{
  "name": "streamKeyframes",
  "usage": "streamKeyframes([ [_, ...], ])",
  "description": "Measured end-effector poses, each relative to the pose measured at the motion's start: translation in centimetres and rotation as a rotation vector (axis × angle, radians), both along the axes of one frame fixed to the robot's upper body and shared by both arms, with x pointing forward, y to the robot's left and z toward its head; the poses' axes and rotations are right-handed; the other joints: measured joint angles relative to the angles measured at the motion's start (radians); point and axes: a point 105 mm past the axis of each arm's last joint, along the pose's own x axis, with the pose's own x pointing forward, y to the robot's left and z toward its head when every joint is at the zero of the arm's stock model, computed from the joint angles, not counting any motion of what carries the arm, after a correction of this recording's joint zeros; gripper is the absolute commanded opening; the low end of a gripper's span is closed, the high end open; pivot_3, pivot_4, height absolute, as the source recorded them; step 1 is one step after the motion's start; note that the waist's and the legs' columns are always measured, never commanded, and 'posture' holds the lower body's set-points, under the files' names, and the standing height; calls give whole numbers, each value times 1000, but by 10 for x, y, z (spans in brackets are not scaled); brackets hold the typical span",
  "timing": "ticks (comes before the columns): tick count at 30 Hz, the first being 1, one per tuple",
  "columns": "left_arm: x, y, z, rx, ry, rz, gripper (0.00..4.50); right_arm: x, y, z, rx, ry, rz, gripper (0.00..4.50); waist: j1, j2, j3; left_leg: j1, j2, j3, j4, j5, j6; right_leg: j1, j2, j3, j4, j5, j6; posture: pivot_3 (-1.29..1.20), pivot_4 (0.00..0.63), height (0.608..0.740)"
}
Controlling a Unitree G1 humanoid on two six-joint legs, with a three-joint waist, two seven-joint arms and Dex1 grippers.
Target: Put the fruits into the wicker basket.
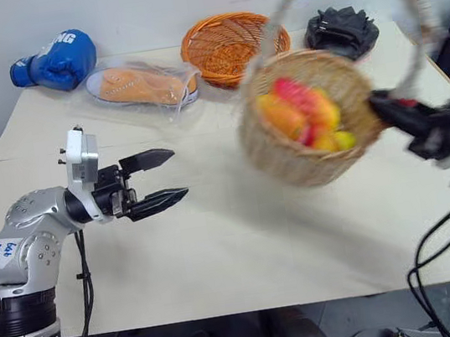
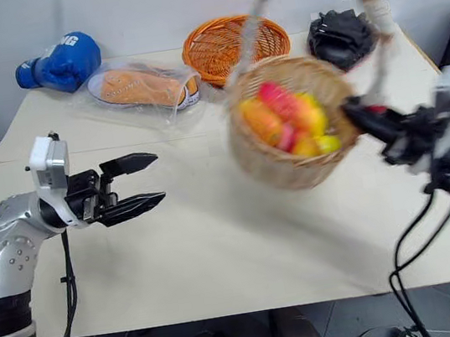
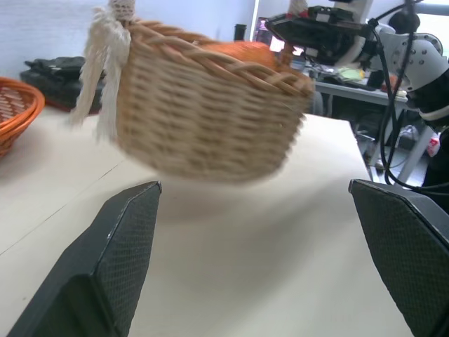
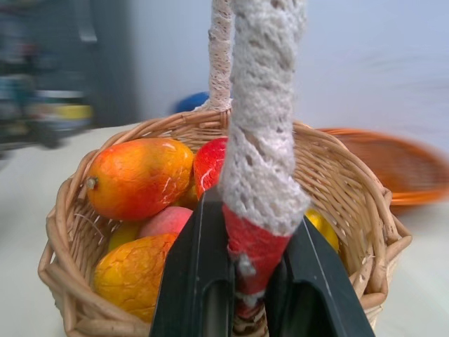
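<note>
The wicker basket (image 1: 305, 165) hangs tilted above the table, right of centre. Its tall arched handle (image 4: 261, 133) is wrapped white with red ends. Inside lie the fruits (image 1: 306, 114): two red-orange-yellow mangoes (image 4: 140, 175), a red one, a pink one and a yellow one. My right gripper (image 4: 249, 288) is shut on the red lower end of the handle at the basket's rim. My left gripper (image 1: 179, 173) is open and empty over the left side of the table, pointing toward the basket, well apart from it. In the left wrist view the basket (image 3: 203, 119) floats beyond my fingers (image 3: 105, 267).
At the back of the table (image 1: 221, 254) are a blue boxing glove (image 1: 57, 62), an orange shoe in clear plastic (image 1: 140, 84), a shallow orange woven bowl (image 1: 228, 45) and a black glove-like thing (image 1: 342, 31). Cables hang by the right arm.
</note>
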Motion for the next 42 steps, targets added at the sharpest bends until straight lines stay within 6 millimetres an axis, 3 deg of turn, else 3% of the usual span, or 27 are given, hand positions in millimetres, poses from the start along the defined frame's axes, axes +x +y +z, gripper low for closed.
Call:
streamKeyframes([
  [2,2,-4,-2,-4,7,-23,4500,-1,-33,-12,-43,13,-153,160,2,0,0,0,-1,1,0,0,0,0,0,1,0,0,1,0,150,740],
  [7,2,-9,-5,8,-8,-53,4500,4,-88,-48,-51,87,-326,160,-10,1,1,2,0,3,0,0,0,0,2,3,1,0,1,0,150,740],
  [12,2,-12,-8,23,-12,-61,4500,16,-117,-63,67,119,-361,160,-23,3,1,3,0,3,0,1,0,0,2,3,2,0,1,0,150,740],
  [17,2,-12,-10,29,-17,-55,4500,14,-122,-66,40,116,-353,1710,-24,3,1,2,1,2,0,1,-1,0,3,3,2,0,1,0,150,740],
  [19,2,-8,-12,26,-12,-38,4500,6,-123,-76,15,150,-359,2384,-23,3,1,2,1,1,-1,1,-1,1,3,3,2,0,1,0,150,740],
  [23,0,1,-25,68,2,8,4500,-21,-128,-87,-73,183,-379,3796,-20,3,1,2,0,1,-1,1,-1,1,2,4,2,0,2,0,150,740],
  [25,-3,17,-39,143,38,57,4500,-37,-129,-85,-152,192,-379,4453,-20,3,1,3,0,1,-2,1,-1,1,2,4,2,0,2,0,150,740],
  [28,-8,41,-58,232,75,142,4500,-61,-136,-88,-229,234,-397,4453,-26,3,1,5,1,1,-3,1,-1,3,2,4,1,-1,1,0,150,740],
  [31,-10,62,-76,289,38,237,4500,-76,-121,-98,-382,277,-300,4453,-26,3,1,17,1,1,-9,0,-1,15,2,3,-6,-1,1,0,150,740],
  [33,-13,73,-84,339,15,279,4500,-73,-103,-110,-433,307,-195,4453,-28,-1,2,25,0,2,-16,0,-1,22,1,3,-10,-1,1,0,150,740],
  [39,-26,73,-90,360,-15,320,4500,-66,4,-159,-460,311,286,4453,-23,0,2,26,1,2,-18,-2,-1,22,-1,2,-9,-2,-1,0,150,740],
  [42,-30,72,-99,378,3,340,4500,-43,40,-157,-445,208,379,4453,-23,-1,2,25,1,3,-15,-2,-1,21,-1,2,-9,-2,0,0,150,740],
])
